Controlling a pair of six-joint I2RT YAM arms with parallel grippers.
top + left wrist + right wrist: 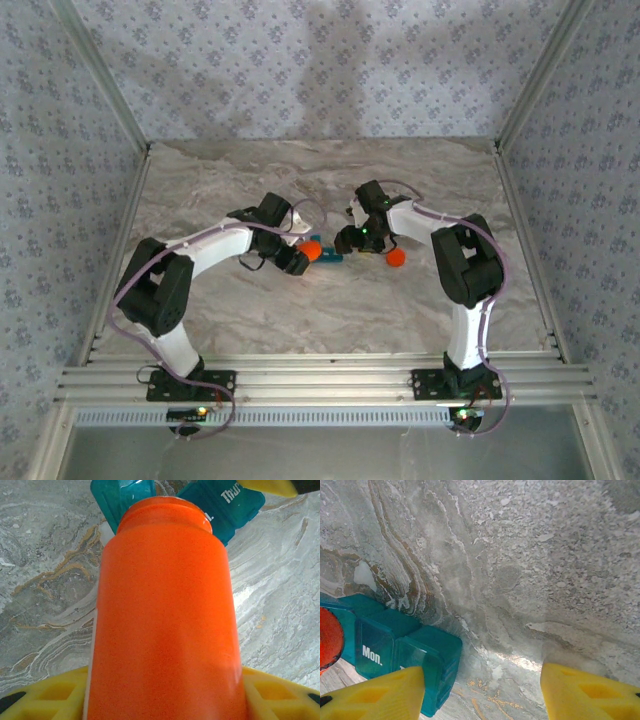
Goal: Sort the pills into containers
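teal pill box (395, 647) just by one of the right fingers (380, 695) (wide apart)

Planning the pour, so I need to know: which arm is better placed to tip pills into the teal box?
Left. The left pincer is shut on the orange bottle, whose top points at the teal pill box. The right pincer is open and empty, beside the box's end.

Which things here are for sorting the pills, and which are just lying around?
For the job:
teal pill box, beside the open right gripper
orange bottle, held in the left gripper right by the box

Just lying about:
small round orange cap, probably the bottle's, alone on the table to the right of the box
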